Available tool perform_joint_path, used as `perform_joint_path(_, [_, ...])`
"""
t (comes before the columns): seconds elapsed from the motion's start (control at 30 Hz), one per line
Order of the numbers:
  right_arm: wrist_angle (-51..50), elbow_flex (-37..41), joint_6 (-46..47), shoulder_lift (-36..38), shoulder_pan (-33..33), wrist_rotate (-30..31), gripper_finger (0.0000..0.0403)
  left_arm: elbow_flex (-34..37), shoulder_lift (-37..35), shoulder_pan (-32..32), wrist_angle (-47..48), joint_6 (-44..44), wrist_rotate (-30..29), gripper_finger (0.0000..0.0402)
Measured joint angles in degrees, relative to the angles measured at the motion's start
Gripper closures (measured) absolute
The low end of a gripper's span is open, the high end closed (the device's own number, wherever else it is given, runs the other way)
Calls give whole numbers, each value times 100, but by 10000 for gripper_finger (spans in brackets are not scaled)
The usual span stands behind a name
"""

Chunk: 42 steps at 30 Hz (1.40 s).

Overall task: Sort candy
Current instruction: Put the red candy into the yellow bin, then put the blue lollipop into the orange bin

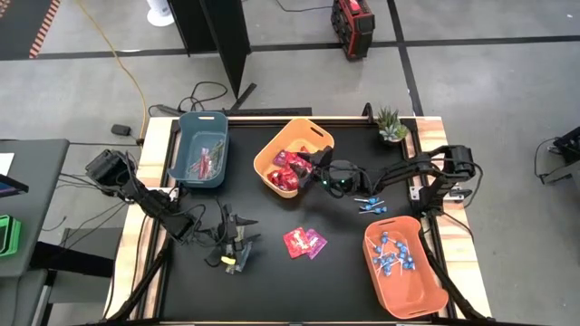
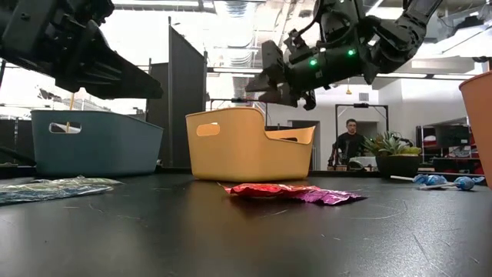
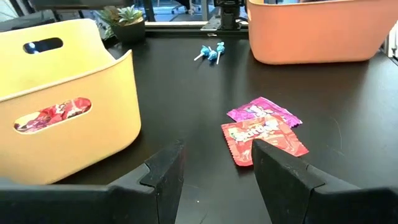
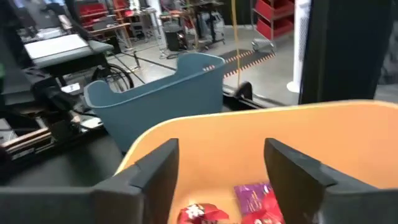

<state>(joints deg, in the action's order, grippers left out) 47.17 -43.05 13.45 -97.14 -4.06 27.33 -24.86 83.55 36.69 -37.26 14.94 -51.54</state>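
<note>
Two shiny packets, one red [image 3: 264, 140] and one magenta [image 3: 264, 112], lie flat on the black table [image 1: 304, 242], also seen in the low view [image 2: 296, 192]. My left gripper [image 3: 214, 174] is open, low over the table, a short way left of them [image 1: 240, 237]. My right gripper [image 4: 221, 168] is open and empty, hovering above the yellow bin [image 1: 292, 154], which holds several red packets [image 4: 255, 205]. Blue lollipops [image 1: 370, 204] lie on the table to the right. A clear green-pink stick packet [image 2: 46, 188] lies near the left arm.
The blue bin [image 1: 199, 149] at the far left holds green-pink stick packets. The orange bin [image 1: 403, 267] at the near right holds several blue lollipops. A small potted plant [image 1: 391, 125] stands at the far right corner. A person [image 2: 351, 142] is in the room behind.
</note>
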Motion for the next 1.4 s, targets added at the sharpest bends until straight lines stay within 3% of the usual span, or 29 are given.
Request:
perform_joint_path(0.27, [457, 0, -1117, 190, 674, 95, 134, -2, 0, -209, 40, 341, 1, 223])
perform_joint_path(0.43, [506, 56, -2102, 854, 1351, 126, 134, -2, 0, -347, 42, 431, 143, 223])
perform_joint_path(0.57, [391, 323, -2555, 1664, 1899, 576, 133, -29, 1, -427, 20, 368, 197, 223])
perform_joint_path(0.63, [-123, 425, -2474, 2046, 2156, 798, 133, -91, 2, -448, 17, 352, 206, 223])
perform_joint_path(0.87, [-2930, 428, -571, 2682, 2800, 800, 133, -164, 2, -471, 22, 34, 334, 223])
perform_joint_path(1.07, [-2509, 291, -1028, 2457, 2995, 754, 133, -251, 2, -672, 55, -41, 335, 223])
perform_joint_path(1.17, [-2613, 170, -1072, 2359, 2991, 775, 133, -357, 2, -754, 40, 215, 602, 223])
perform_joint_path(1.4, [-2599, 115, -570, 1874, 2995, 769, 133, -486, 2, -832, 443, 126, 925, 223])
